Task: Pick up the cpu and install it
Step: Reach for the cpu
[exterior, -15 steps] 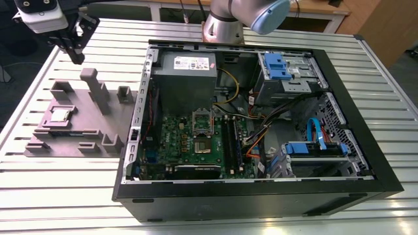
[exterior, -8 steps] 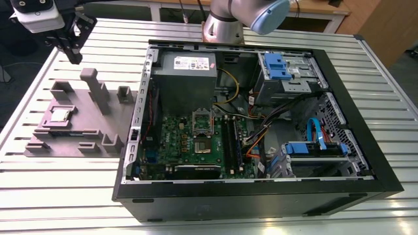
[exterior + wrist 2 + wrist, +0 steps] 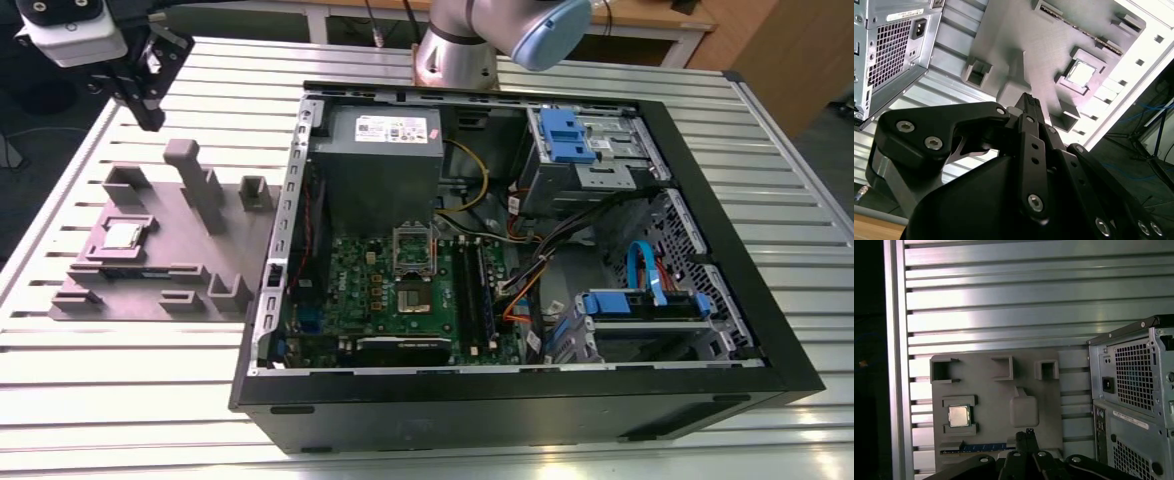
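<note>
One cpu [image 3: 124,234], a small flat square chip with a shiny silver-grey metal top and a thin darker rim, lies face-up in a shallow pocket of the grey-purple plastic fixture [image 3: 174,272]. We judge that the low walls around the pocket keep the chip at a known spot and squared to the block. The breaks between those walls probably leave its edges free for a grasp from above.

The chip lies flat with its metal top toward the ceiling, and its sides run parallel to the pocket walls. Being square, it has no long axis that we can name. Any corner mark that would tell which way it points is too small to make out.

The fixture rests on the ribbed aluminium table [image 3: 134,400], just beside the black open computer case [image 3: 747,385], which lies on its side toward the exterior view's right. Inside the case sits the green motherboard [image 3: 400,275], and its rectangular metal socket frame [image 3: 412,245] is well apart from the chip.

The black gripper [image 3: 150,118] hangs above the far end of the fixture, near the cpu but clear of it and touching nothing. In the first wrist view its fingers [image 3: 1027,433] run together to a single tip with nothing between them, so we read them as closed and empty. None of the installation shows as done.
</note>
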`<state>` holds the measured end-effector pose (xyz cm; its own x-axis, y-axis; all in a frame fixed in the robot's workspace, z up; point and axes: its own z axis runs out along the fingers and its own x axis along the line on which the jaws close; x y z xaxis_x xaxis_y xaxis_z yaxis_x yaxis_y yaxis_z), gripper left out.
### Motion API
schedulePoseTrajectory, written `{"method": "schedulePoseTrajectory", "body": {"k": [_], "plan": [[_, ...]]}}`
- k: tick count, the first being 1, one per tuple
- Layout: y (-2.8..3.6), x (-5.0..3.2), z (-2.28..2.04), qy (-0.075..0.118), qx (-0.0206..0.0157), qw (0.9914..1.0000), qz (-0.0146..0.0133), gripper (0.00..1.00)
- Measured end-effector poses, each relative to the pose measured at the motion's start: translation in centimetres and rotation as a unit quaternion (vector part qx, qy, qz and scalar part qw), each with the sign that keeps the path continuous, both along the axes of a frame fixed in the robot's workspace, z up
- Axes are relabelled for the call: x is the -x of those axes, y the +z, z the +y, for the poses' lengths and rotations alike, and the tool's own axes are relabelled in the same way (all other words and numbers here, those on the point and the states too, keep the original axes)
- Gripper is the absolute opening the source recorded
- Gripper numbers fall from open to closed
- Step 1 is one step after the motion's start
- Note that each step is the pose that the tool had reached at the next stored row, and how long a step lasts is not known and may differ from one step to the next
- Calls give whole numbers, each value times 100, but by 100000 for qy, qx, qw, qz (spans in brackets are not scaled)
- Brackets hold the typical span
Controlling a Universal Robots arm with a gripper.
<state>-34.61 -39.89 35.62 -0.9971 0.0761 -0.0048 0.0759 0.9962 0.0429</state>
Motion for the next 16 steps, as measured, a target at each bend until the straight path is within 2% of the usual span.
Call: {"method": "schedulePoseTrajectory", "body": {"k": [11,16], "plan": [[0,21,0,-9,0,100000,-2,10],[0,62,0,-11,0,100000,4,10]]}}
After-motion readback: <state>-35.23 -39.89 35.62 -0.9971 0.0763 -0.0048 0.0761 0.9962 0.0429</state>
